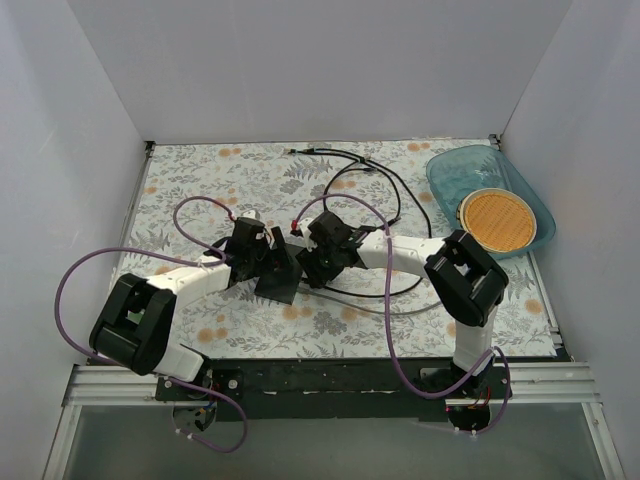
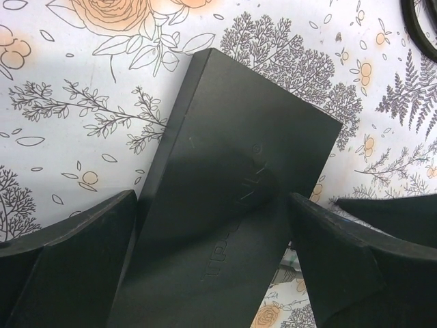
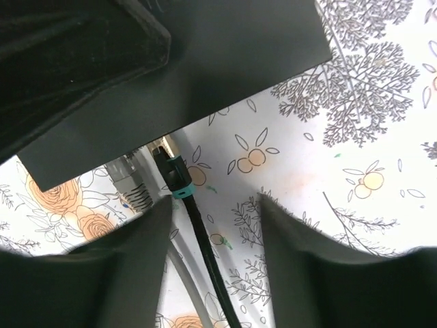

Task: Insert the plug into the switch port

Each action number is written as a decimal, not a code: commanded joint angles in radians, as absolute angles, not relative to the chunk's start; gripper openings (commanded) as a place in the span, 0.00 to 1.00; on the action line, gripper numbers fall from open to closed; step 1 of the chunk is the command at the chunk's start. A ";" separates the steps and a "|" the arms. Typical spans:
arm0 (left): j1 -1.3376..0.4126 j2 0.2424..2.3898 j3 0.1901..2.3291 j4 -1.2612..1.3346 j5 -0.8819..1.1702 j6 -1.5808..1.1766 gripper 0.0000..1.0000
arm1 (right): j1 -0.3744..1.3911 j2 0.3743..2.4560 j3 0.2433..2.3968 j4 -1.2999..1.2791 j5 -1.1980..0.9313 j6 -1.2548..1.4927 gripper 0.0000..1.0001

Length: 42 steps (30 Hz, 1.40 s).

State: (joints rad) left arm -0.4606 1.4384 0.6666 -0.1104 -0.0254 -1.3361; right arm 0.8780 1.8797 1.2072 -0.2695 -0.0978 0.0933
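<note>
The switch (image 2: 232,157), likely light, rigid and slick, sits on the counter (image 1: 330,325) clamped in the left tool (image 2: 212,201), while the right tool (image 3: 215,201) gapes beside the plug (image 3: 175,179) at its edge, best pinched behind its collar.

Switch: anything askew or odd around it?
Yes. The switch sits diagonally between the fingers of the left gripper, not square to them. In the right wrist view the teal-booted plug is at its edge, ahead of the open right gripper and ungripped. Whether it is seated can't be judged.
</note>
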 commanded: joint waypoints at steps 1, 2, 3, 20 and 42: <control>-0.445 1.424 0.706 -0.158 -0.017 -1.341 0.92 | 0.874 1.826 1.190 -0.290 -0.011 0.074 0.66; -0.439 1.422 0.709 -0.166 -0.020 -1.335 0.92 | 0.873 1.816 1.189 -0.296 -0.006 0.072 0.69; -0.436 1.420 0.719 -0.169 -0.023 -1.332 0.92 | 0.871 1.809 1.187 -0.298 -0.006 0.068 0.73; -0.425 1.236 0.827 -0.233 -0.054 -1.201 0.93 | 0.586 1.701 1.291 -0.224 -0.067 0.087 0.79; -0.425 1.192 0.758 -0.224 -0.025 -1.216 0.93 | 0.525 2.210 1.851 -0.391 -0.149 0.086 0.65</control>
